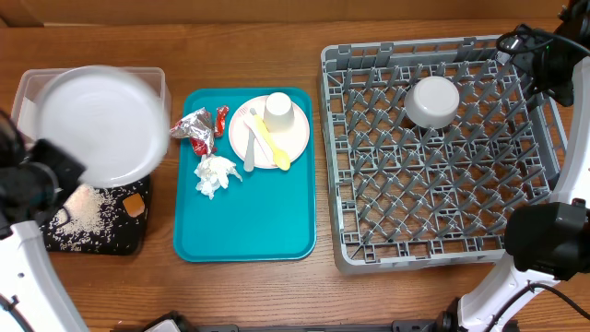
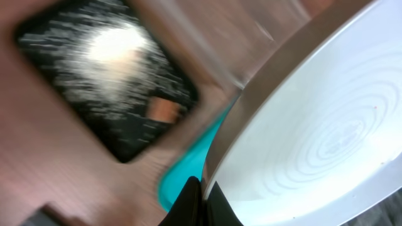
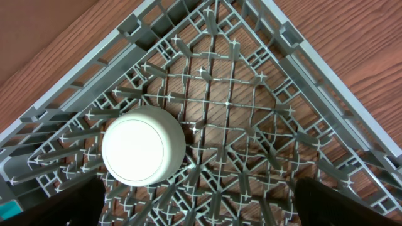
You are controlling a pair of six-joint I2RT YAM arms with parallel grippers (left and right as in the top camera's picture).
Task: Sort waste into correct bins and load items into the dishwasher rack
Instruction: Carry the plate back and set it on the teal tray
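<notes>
My left gripper (image 1: 72,168) is shut on the rim of the light grey plate (image 1: 97,124) and holds it tilted above the clear tub (image 1: 28,85) and the black tray (image 1: 92,242). The left wrist view shows the jaws (image 2: 204,201) pinching the plate (image 2: 326,144), blurred by motion. The black tray (image 2: 59,37) holds rice (image 1: 88,214) and an orange cube (image 1: 135,205). My right gripper (image 3: 201,207) is open and empty above the dishwasher rack (image 1: 442,231), near the upturned bowl (image 3: 143,145), which also shows in the overhead view (image 1: 433,100).
The teal tray (image 1: 244,226) holds foil wrappers (image 1: 194,124), a white napkin (image 1: 214,173) and the pink plate (image 1: 293,138) with a white cup (image 1: 278,108), a yellow spoon (image 1: 270,143) and a pale utensil (image 1: 250,149).
</notes>
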